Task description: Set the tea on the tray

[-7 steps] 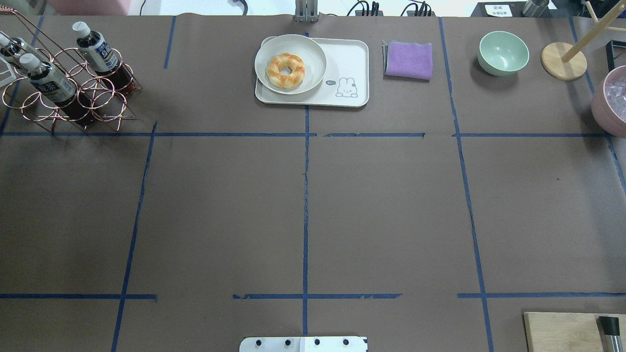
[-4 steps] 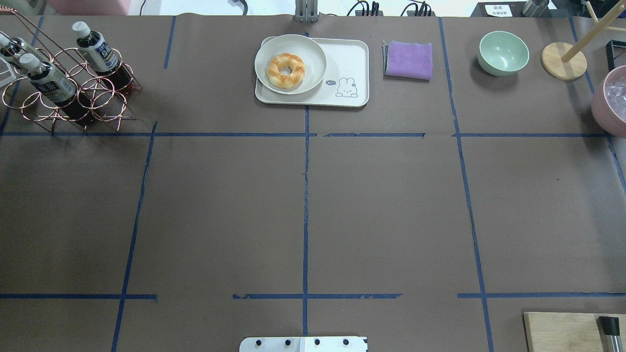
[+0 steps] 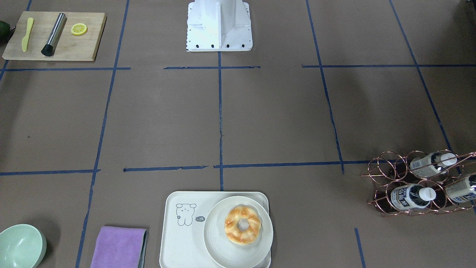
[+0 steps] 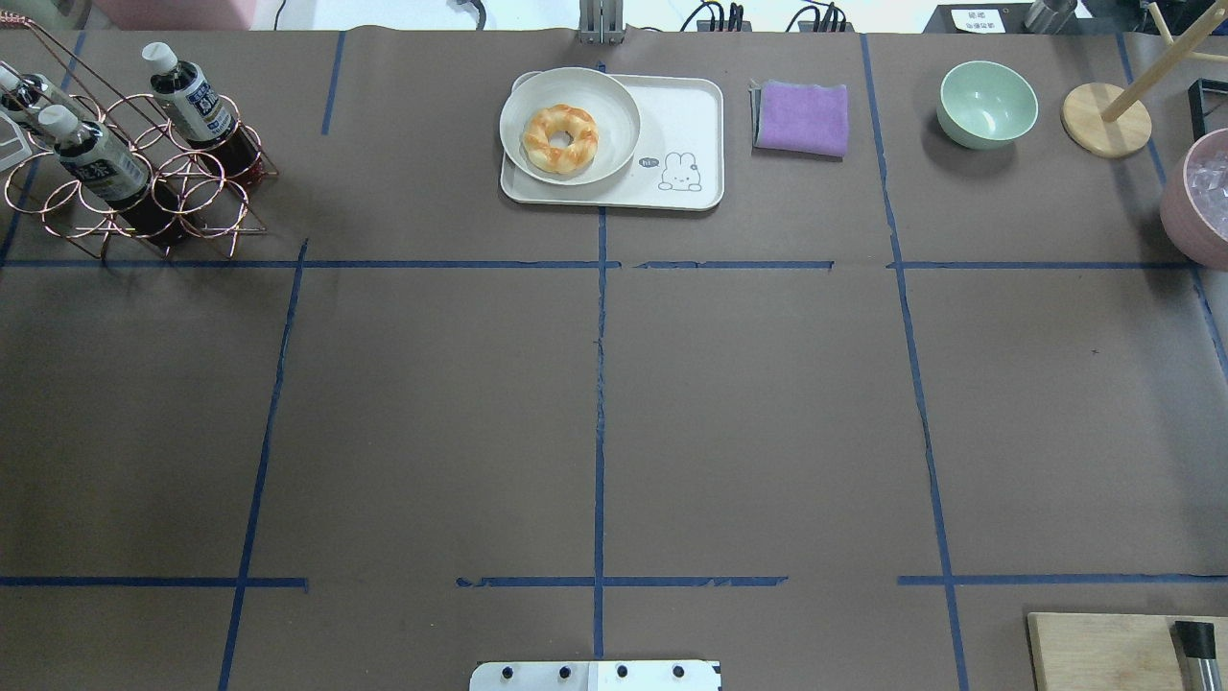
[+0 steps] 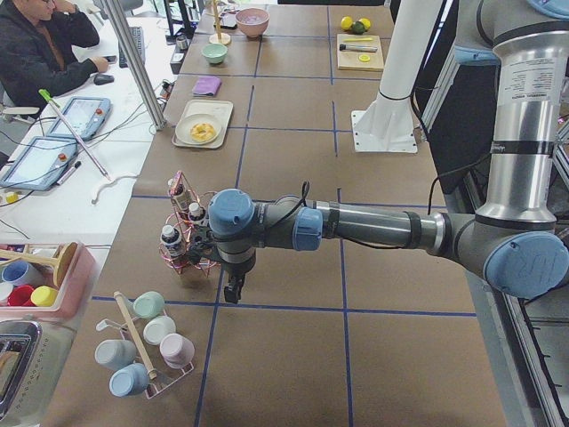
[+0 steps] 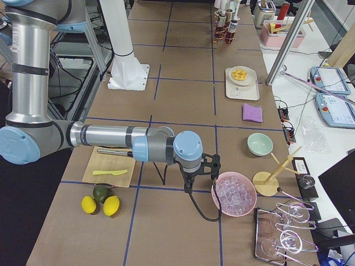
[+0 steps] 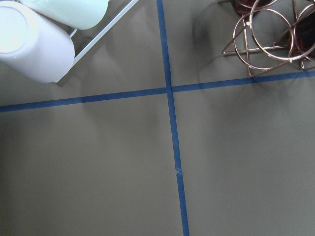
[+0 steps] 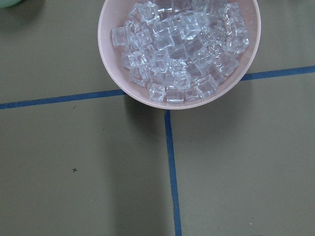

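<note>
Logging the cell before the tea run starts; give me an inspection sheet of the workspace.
Surface: brown paper table, blue tape grid.
Job's things: three tea bottles in copper wire rack; tray holds plate with doughnut.
Clutter: purple cloth, green bowl, pink bowl of ice, wooden board.
Grippers: left gripper near the rack, right gripper near the ice bowl; both open and empty.
Cables: black leads at the far table edge.
Surroundings: operator seated at side desk.
</note>
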Available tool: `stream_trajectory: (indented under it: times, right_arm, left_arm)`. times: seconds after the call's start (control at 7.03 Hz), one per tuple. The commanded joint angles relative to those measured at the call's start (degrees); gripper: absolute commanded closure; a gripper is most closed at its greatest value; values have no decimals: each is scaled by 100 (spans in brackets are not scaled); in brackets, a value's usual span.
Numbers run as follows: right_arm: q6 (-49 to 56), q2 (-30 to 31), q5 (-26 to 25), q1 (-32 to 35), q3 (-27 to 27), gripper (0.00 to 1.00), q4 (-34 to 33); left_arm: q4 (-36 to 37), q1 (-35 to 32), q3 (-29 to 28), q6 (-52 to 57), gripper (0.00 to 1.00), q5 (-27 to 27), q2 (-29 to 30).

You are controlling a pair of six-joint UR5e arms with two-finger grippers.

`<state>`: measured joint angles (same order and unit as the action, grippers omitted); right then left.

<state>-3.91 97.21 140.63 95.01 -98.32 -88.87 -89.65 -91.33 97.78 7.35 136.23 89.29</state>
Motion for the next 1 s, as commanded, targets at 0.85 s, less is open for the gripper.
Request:
stream_trajectory:
  times: [0.85]
  right_arm:
    - [-13,-193,-9,-9,-231,0,1]
  left_arm:
    - [-2913,2425,1394,-4950,0,-2306,0]
